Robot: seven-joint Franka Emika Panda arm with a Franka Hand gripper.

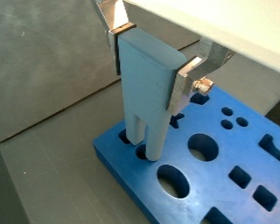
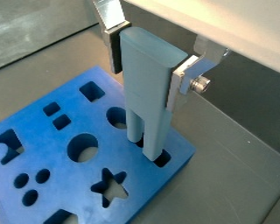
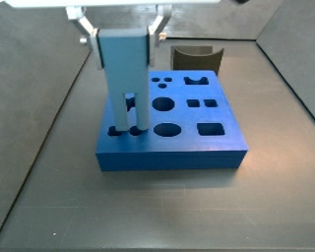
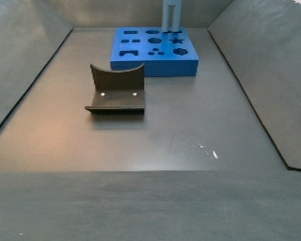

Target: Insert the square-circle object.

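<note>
The square-circle object is a tall pale grey-blue block that stands upright. My gripper is shut on its upper part, one silver finger on each side, as both wrist views show. Its two narrow pegs reach down towards two holes near a corner of the flat deep-blue board. In a side view the gripper holds the object over the board's left edge, with the peg ends not yet in the holes. In the far side view the object stands on the board.
The board has several other shaped holes: round, square and star. The dark fixture with a curved notch stands on the grey floor apart from the board, and also shows behind the board. Grey walls enclose the floor.
</note>
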